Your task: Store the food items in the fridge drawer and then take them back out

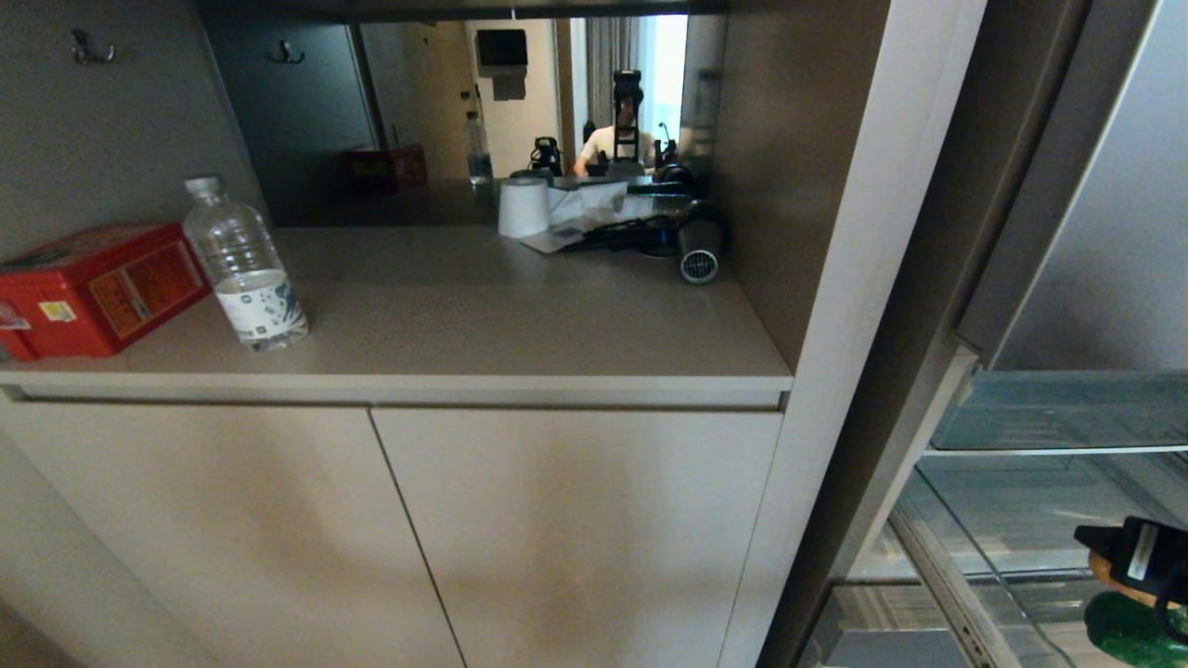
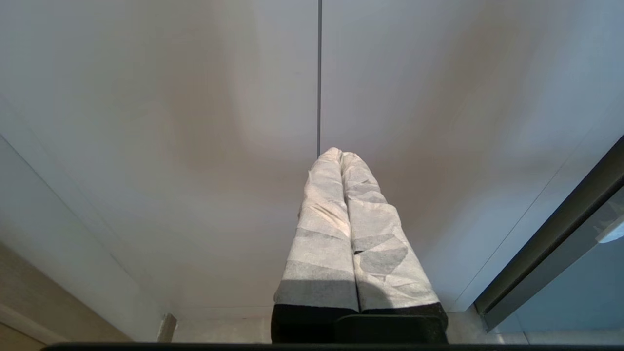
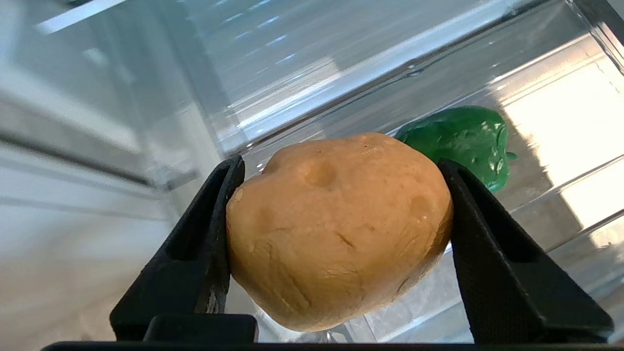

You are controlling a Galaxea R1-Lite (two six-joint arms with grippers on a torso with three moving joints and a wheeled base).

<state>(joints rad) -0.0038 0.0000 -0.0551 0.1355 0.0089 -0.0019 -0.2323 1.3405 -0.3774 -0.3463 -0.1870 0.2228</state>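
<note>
one potato (image 3: 336, 229) pinched between right gripper (image 3: 336, 243) fingers, above clear fridge drawer (image 3: 560, 204) rim, green pepper (image 3: 463, 141) inside, left gripper (image 2: 341, 156) closed, empty

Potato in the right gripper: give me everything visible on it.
The tan-brown rounded potato looks matte, with shallow dimples and small creases, and appears whole. It is clamped between the right gripper's two black fingers, one on each side, and hangs above the clear plastic fridge drawer. The glossy green bell pepper lies in the drawer behind it; no contact between them shows. In the head view only a sliver of the potato shows.
</note>
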